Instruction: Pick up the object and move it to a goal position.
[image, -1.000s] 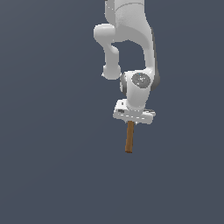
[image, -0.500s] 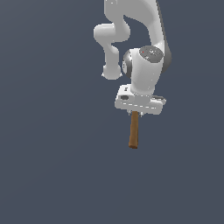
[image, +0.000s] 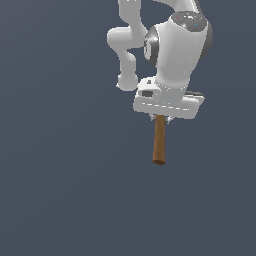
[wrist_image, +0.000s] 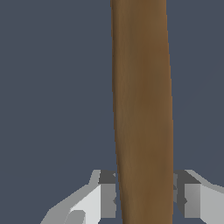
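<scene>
The hammer's brown wooden handle (image: 159, 140) sticks out from under my white gripper (image: 161, 118) in the exterior view, held up off the grey floor. Its dark metal head is hidden behind the hand. In the wrist view the handle (wrist_image: 141, 109) runs between my two fingers (wrist_image: 107, 194), which press on it from both sides. My gripper (wrist_image: 144, 197) is shut on the hammer's handle.
A plain dark grey surface (image: 60, 175) fills the scene around the arm. No other objects show.
The arm has carried the hammer toward the exterior view's right and closer to the camera. The grip on the handle has stayed the same.
</scene>
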